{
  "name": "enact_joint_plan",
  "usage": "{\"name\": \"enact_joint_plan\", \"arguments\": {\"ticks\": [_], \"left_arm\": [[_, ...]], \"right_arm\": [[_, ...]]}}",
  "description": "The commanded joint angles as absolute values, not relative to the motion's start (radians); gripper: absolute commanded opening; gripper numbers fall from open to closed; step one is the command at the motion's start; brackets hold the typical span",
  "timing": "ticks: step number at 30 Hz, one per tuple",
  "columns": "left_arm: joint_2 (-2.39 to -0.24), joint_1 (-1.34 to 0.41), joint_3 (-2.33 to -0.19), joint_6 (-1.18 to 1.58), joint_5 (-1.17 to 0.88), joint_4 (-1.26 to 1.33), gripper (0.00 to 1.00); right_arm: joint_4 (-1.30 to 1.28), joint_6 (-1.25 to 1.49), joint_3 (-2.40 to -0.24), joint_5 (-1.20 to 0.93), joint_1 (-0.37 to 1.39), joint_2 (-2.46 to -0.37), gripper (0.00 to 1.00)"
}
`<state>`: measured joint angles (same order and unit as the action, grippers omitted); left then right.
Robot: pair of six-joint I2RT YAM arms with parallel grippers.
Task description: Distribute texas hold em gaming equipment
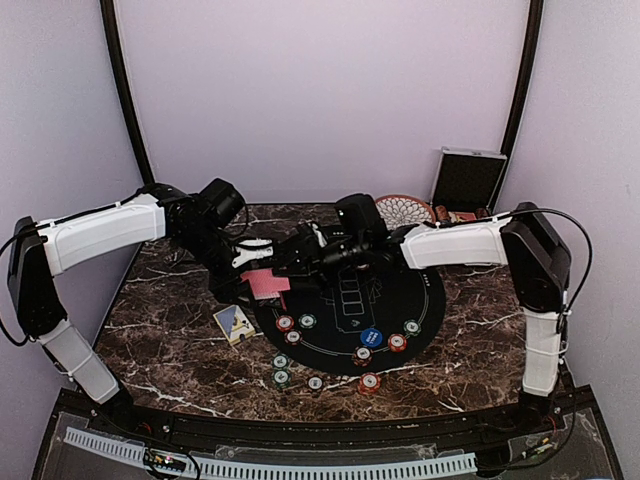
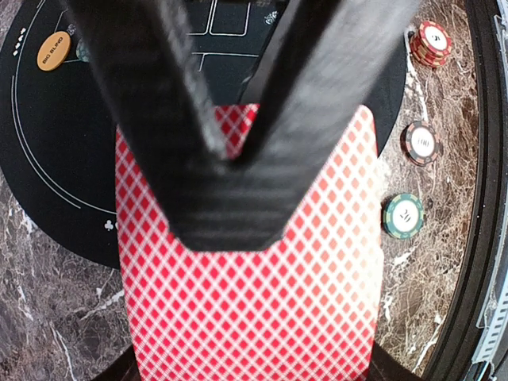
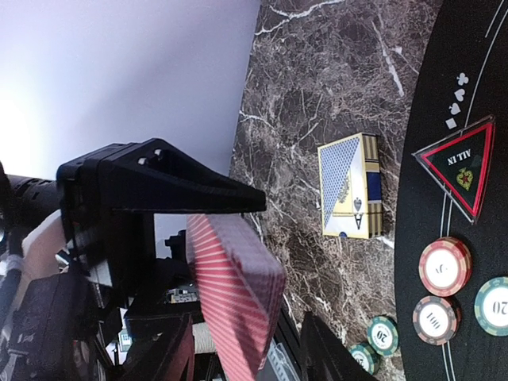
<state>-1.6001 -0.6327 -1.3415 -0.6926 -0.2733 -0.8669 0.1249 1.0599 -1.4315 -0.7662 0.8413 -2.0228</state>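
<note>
Top: left gripper (image 1: 258,272) clamps the deck of red diamond-backed playing cards (image 1: 266,285) over the left edge of the black round felt mat (image 1: 425,295), right gripper (image 1: 288,265) up against it. Left wrist: fingers pinched on the deck, striped round poker chips (image 2: 402,216) on the dark marble table (image 2: 444,262) below. Right wrist: jaws apart, straddling the deck's end, gap visible on one side.

You see red-and-white diamond-lattice cards (image 2: 246,317) mid-frame, orange disc (image 2: 53,50) upper left, black mat (image 2: 48,175), green chip (image 2: 403,216) right, white-veined brown marble table (image 2: 48,302).
</note>
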Motion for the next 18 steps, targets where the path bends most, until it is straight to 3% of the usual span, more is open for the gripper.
{"name": "enact_joint_plan", "arguments": {"ticks": [1,11,18], "left_arm": [[-1.546,-0.636,-1.343,-0.683,-0.286,-0.858,0.00],[-1.545,-0.636,-1.342,-0.684,-0.278,-0.858,0.00],[-1.547,-0.636,-1.347,-0.686,-0.273,-0.860,0.00]], "right_arm": [[0.141,1.061,-1.387,-0.788,0.829,-1.942,0.44],[0.154,1.072,-1.358,-0.814,0.830,-1.923,0.24],[0.189,1.095,-1.349,-0.835,0.835,-1.935,0.21]]}}
